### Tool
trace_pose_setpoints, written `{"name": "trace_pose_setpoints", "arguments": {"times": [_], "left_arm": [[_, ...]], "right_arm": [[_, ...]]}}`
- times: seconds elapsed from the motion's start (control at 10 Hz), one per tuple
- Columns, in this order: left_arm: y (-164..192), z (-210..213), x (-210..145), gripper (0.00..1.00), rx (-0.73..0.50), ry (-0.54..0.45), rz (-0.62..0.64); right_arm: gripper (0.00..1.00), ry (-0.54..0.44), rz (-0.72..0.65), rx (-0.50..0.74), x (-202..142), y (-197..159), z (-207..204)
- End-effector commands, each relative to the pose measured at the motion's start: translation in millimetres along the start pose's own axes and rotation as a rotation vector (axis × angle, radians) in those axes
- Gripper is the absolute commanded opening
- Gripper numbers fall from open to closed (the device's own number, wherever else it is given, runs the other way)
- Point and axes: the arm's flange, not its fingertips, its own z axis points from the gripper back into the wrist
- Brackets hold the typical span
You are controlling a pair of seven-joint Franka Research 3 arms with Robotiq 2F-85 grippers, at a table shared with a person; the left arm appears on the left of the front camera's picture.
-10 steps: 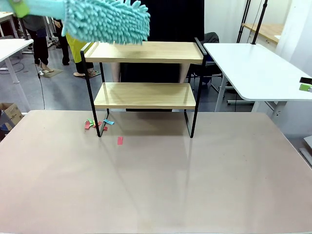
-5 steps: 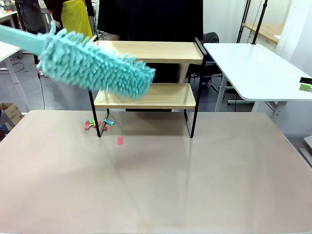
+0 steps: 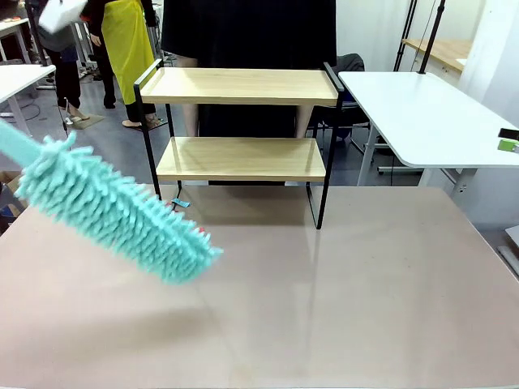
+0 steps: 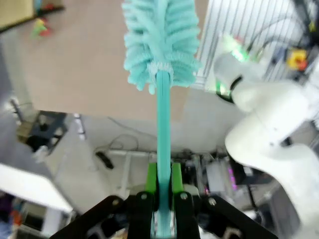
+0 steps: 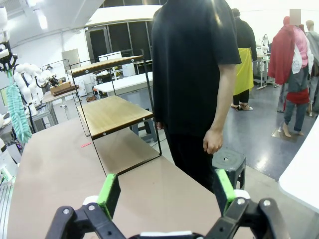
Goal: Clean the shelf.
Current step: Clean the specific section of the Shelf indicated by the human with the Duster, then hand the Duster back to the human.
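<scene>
At the far side of the smooth beige counter (image 3: 340, 308) stands the shelf (image 3: 243, 158) of two light wooden boards, one above the other, in a thin black metal frame with four legs. A person in black clothes (image 3: 247, 32) stands just behind it. A small blue paper scrap (image 3: 180, 203) lies on the counter near the shelf's front left leg. A white table (image 3: 422, 113) stands off to the right.

Low on the left, in front of the shelf and apart from it, is the fluffy teal duster with a long thin handle (image 3: 113, 215). It tilts with its tip down toward the middle of the counter. I cannot tell if it touches the counter.

The left wrist view shows the left pincer (image 4: 163, 180) pinching the duster's handle. Its green pads press on the handle from both sides, and the fluffy head sticks out above the counter.

The right wrist view shows the right pincer (image 5: 167, 191) with its two fingers spread wide apart. It faces the side of the shelf and the person next to it — the person's hand (image 5: 213, 141) hangs down
</scene>
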Motion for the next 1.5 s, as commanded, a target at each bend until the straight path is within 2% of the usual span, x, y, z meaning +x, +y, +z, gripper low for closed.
{"name": "trace_pose_setpoints", "arguments": {"times": [0.0,0.1,0.3,0.5,0.6,1.4], "left_arm": [[-1,-16,-5,0.13,-0.019,0.146,-0.098],[3,-30,-5,0.13,-0.035,0.253,-0.107],[3,-37,-9,0.13,-0.049,0.242,-0.099],[10,-48,-8,0.13,-0.009,0.207,-0.016],[7,-38,-1,0.13,-0.068,0.234,-0.081],[7,-38,-1,0.13,-0.068,0.234,-0.081]], "right_arm": [[1.00,0.002,0.006,0.000,3,1,-1],[1.00,0.002,0.006,0.000,3,1,-1],[1.00,0.002,0.006,0.000,3,1,-1],[1.00,0.002,0.006,0.000,3,1,-1],[1.00,0.002,0.006,0.000,3,1,-1],[1.00,0.002,0.006,0.000,3,1,-1]]}}
